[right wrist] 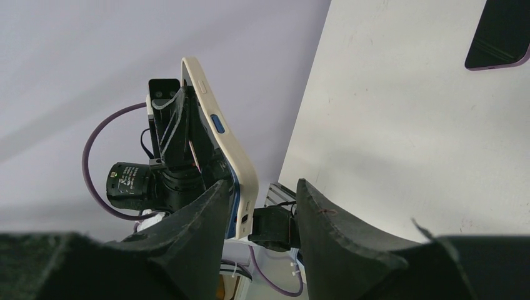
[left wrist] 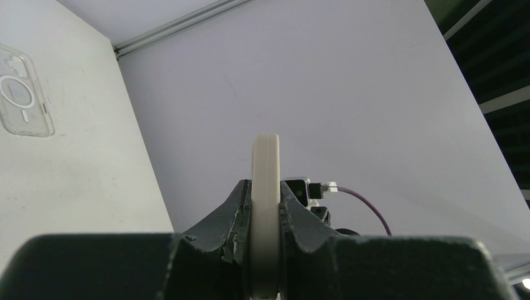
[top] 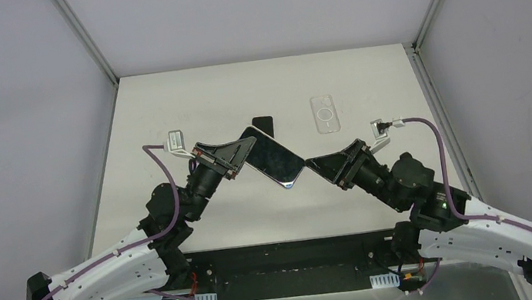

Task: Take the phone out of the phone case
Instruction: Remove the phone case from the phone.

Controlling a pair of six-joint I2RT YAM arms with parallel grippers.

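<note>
the left gripper (top: 246, 151) is clamped on the cream-cased phone with a dark screen (top: 275, 160), holding it tilted above the white table (top: 163, 101). behind it lies a dark purple-edged phone (top: 264, 123). the right gripper (top: 315, 165) stands part open around the cased phone's lower corner. a clear plastic case (top: 324, 113) lies beyond.

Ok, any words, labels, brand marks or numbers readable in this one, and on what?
No readable text in any view.
Clear case lying on the table: only a ring-and-bar outline, no letters.
Cased phone in the left gripper: no print visible on its screen or on the case's edge.
Dark phone lying on the table: blank screen, nothing written.
</note>
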